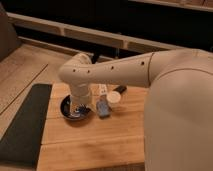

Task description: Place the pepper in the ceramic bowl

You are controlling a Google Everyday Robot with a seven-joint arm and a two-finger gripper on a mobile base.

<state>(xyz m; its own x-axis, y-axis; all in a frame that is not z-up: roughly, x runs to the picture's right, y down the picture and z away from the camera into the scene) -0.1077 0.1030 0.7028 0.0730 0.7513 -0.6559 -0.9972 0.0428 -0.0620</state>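
The hand (80, 103) is hanging over the ceramic bowl (64, 107), left of center on the wooden desk (90, 145). Can't tell if it's clenched or released. I'm not spotting the pepper, the arm's blocking that area. A blue-grey block (103, 108) and a white cup (114, 97) are sitting just right of the bowl.

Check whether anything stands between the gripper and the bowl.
Nothing visible does. The gripper hangs right over the bowl. The block and the cup stand beside it. I cannot see the pepper.
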